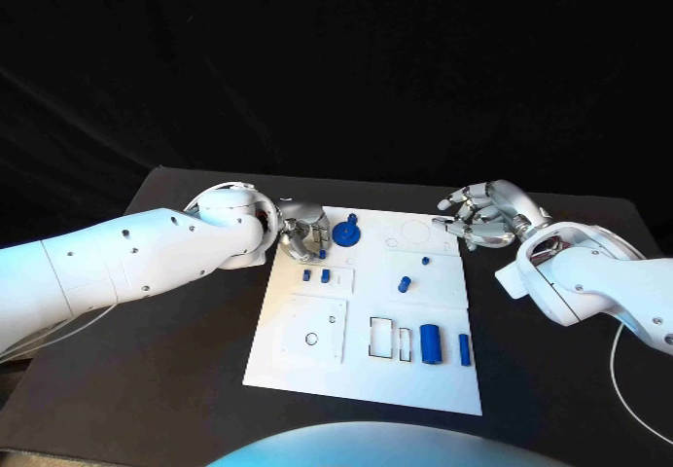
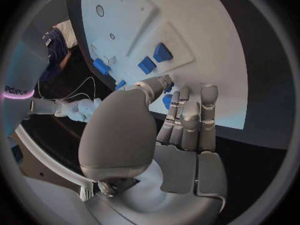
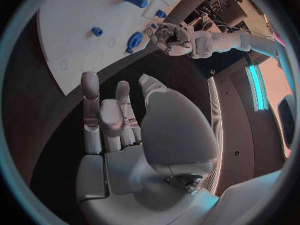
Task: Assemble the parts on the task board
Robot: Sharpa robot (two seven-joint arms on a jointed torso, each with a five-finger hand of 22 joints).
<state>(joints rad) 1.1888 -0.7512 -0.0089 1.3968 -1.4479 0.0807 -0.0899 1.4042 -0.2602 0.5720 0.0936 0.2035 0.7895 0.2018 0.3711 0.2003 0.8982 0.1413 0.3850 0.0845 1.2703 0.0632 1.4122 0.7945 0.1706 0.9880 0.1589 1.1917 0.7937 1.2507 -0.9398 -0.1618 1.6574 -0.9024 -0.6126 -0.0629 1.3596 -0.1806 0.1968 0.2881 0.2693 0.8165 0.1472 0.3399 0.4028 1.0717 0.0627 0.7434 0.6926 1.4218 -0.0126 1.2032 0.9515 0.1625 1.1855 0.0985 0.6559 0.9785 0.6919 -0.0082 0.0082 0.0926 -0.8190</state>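
The white task board (image 1: 368,375) lies in the middle of the black table. My left hand (image 1: 301,235) is over the board's far left corner, and its thumb and fingers are part open above a small blue part (image 2: 166,100) on the plate. A round blue disc (image 1: 346,233) lies right beside that hand. Two small blue blocks (image 1: 316,276) stand in a raised panel, and a short blue peg (image 1: 404,284) sits mid-board. A blue cylinder (image 1: 431,343) and a thin blue bar lie near the front right. My right hand (image 1: 484,216) hovers off the far right corner, fingers apart and holding nothing.
The board has empty outlined slots, among them a rectangle (image 1: 381,337) at the front and a small ring (image 1: 311,339) on the left panel. Bare black table (image 1: 183,331) surrounds the board on both sides.
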